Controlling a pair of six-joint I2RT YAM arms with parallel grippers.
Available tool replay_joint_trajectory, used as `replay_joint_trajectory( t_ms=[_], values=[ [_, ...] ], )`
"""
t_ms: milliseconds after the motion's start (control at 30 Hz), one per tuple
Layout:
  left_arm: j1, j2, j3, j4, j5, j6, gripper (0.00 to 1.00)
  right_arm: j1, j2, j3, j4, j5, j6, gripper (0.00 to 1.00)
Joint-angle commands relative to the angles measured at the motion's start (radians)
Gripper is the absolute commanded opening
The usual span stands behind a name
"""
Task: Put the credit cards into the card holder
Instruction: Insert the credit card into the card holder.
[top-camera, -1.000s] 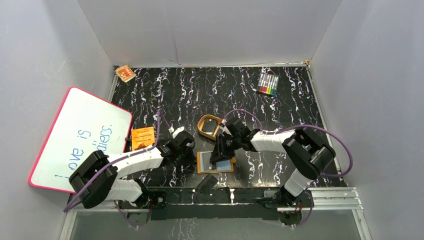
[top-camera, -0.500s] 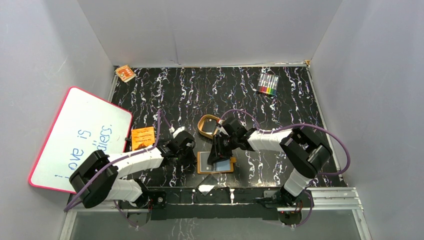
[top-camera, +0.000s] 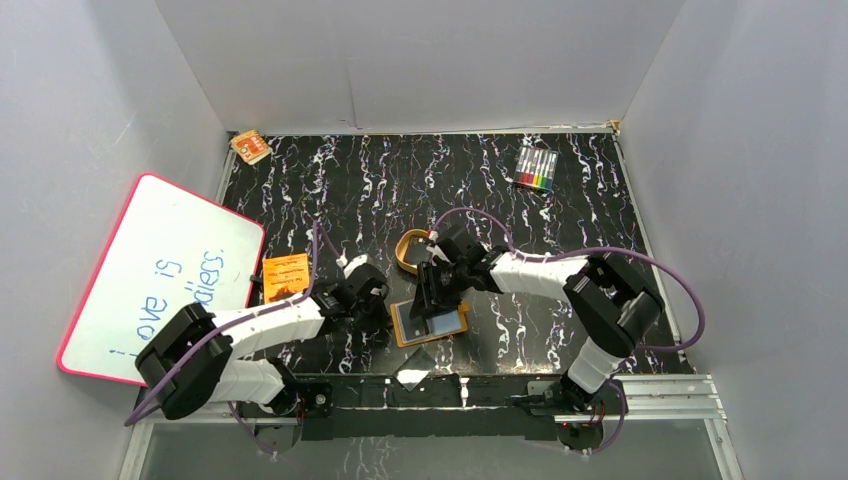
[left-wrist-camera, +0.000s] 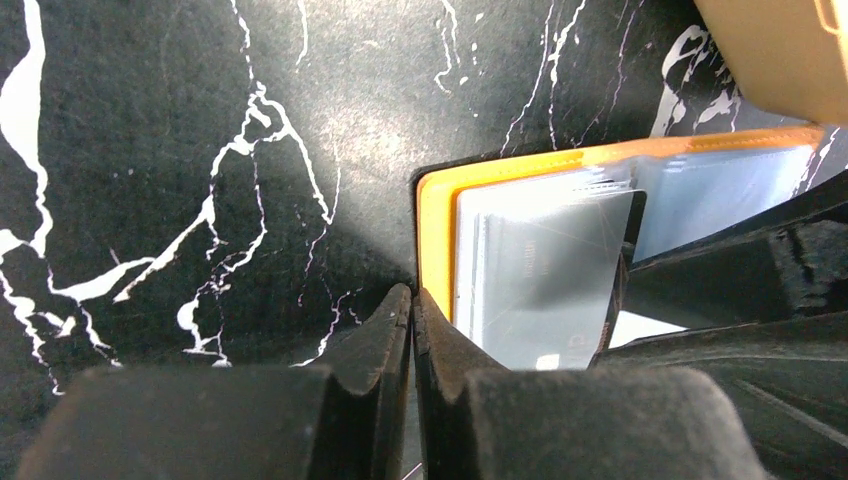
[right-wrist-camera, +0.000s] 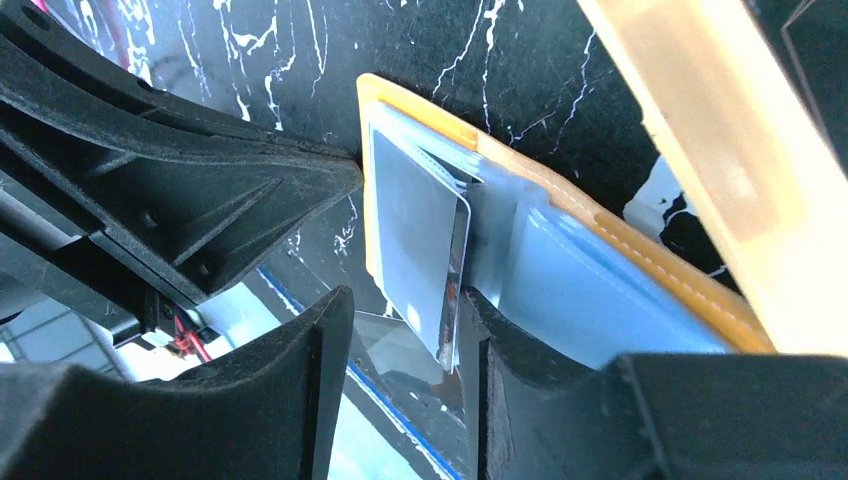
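One card (right-wrist-camera: 415, 230) stands between the fingers of my right hand (right-wrist-camera: 400, 312), on the left half of the open card holder (top-camera: 404, 326). The holder lies on the marbled surface (top-camera: 400, 190), just nearer than the tan tray (top-camera: 406, 255). Its long axis runs left to right, with the right end turned a little away from the arms.

The card's long axis runs front to back along the sleeves. How deep it sits in the sleeve I cannot tell. The fingers of this hand are apart, and a gap shows between one finger and the card. My left hand (left-wrist-camera: 412, 300) has its fingers pressed together, and the tips touch the orange left edge of the holder.

The top view hides the card under the right hand, so only the two wrist views show it. The top view alone shows a second card (top-camera: 413, 378), lying flat at the near edge between the arm bases.

Against one second ago, the holder was square to the edge and is now turned. The right hand has moved left and a little away, and covers more of the tray. The second card lies as before.
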Motion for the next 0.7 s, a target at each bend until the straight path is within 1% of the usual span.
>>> replay_joint_trajectory(
  t_ms=[0,200,300,367,533,667],
  values=[
    [0.000,-0.038,-0.030,-0.096,-0.032,-0.006,0.05,0.007,-0.062,0.062,-0.110,0.064,-0.070,0.53],
    [0.001,-0.051,-0.042,-0.100,-0.035,-0.016,0.06,0.007,-0.115,0.051,-0.188,0.118,-0.104,0.55],
    [0.000,-0.047,-0.044,-0.096,-0.034,-0.017,0.06,0.007,-0.119,0.032,-0.192,0.136,-0.109,0.52],
    [0.000,-0.044,-0.043,-0.095,-0.034,-0.017,0.06,0.007,-0.109,0.023,-0.183,0.134,-0.112,0.46],
    [0.000,-0.029,-0.042,-0.086,-0.025,-0.014,0.05,0.007,-0.068,0.028,-0.165,0.127,-0.115,0.21],
    [0.000,-0.018,-0.041,-0.080,-0.019,-0.010,0.04,0.009,-0.034,0.042,-0.178,0.134,-0.129,0.13]
  ],
)
